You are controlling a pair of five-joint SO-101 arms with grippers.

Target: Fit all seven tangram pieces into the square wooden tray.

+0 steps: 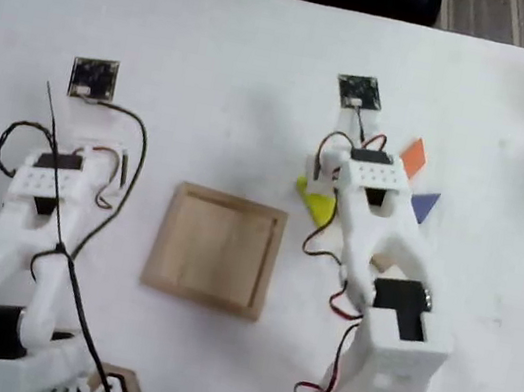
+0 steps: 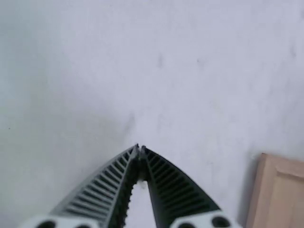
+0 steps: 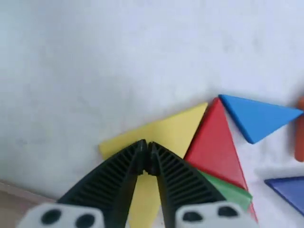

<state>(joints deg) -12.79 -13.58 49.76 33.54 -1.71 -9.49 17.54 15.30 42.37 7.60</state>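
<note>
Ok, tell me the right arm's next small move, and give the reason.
Probably open the right tool. It sits shut just over the yellow triangle, which lies flat, edge to edge with the red triangle, and a shut tool cannot grip the piece. The wooden tray holds no pieces yet, so a first pick seems due.

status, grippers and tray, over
Left gripper shut, beside wooden tray. Right gripper shut over yellow piece. Tray holds no pieces; nothing blocking it.
</note>
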